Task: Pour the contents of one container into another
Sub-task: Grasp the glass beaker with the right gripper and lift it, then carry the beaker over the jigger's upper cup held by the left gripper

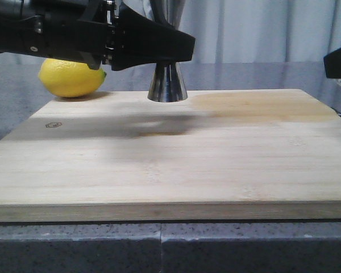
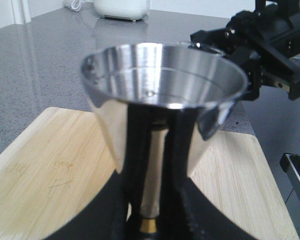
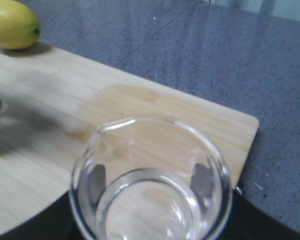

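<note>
— Two containers, then. Where is the metal one?

— The steel jigger point(image 1: 167, 79) is held over the middle of the wooden board point(image 1: 159, 165), upright, its flared foot low over the wood; I cannot tell from the front view whether it touches. The left claw point(image 2: 152, 165) is clamped on its narrow waist, and the left wrist view shows the black fingers point(image 2: 136, 150) pressed to either side below the wide cup.

— Anything in it?

— A thin line rings the inside wall of the cup, but I cannot say for sure that it is liquid.

— And the glass one?

— The clear glass beaker point(image 3: 150, 185) sits in the right claw point(image 3: 150, 190). Through the glass you see a dark pad point(image 3: 204, 180) against each side, so the claw is closed on it. It is held over the board's right end, near the corner, with its pouring lip turned toward the lemon. It looks empty, as far as the view through it shows.

— What else is around?

— A lemon point(image 1: 71, 77) lies on the board's far left corner. The right arm point(image 1: 338, 60) only shows as a dark block at the front view's right edge. A darker, damp-looking patch point(image 1: 256, 105) marks the board's far right part.
</note>
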Robot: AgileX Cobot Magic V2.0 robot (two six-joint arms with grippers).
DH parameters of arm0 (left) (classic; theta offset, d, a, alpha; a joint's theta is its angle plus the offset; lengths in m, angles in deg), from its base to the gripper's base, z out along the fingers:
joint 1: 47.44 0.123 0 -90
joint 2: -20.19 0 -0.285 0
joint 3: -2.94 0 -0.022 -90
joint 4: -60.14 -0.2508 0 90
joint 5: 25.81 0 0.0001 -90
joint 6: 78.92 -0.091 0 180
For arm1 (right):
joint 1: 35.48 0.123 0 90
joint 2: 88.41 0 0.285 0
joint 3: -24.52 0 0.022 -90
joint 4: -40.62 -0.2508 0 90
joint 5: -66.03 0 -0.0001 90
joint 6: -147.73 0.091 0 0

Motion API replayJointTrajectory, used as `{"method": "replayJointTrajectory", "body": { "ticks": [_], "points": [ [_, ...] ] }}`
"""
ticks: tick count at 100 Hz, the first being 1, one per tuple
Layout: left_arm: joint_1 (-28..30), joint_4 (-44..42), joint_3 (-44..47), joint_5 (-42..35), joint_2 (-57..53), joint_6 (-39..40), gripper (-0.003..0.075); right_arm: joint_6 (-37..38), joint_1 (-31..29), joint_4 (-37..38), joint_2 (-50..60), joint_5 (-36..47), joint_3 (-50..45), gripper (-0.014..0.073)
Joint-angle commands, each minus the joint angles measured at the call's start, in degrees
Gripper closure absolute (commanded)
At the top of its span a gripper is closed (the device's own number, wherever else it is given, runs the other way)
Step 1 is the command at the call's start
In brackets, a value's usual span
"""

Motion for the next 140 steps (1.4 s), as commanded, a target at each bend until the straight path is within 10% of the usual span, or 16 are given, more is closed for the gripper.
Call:
{"method": "replayJointTrajectory", "body": {
  "ticks": [1,140],
  "points": [
    [-0.22,4.79,-1.56,6.69,-2.99,0.23,0.0739,-0.65,0.05,-2.69,0.09,-2.7,3.37,0.0336],
    [-0.86,3.2,-1.56,6.69,-2.99,0.67,0.0739,30.12,0.13,32.44,-14.84,-18.4,33.48,0.0336]
  ]
}}
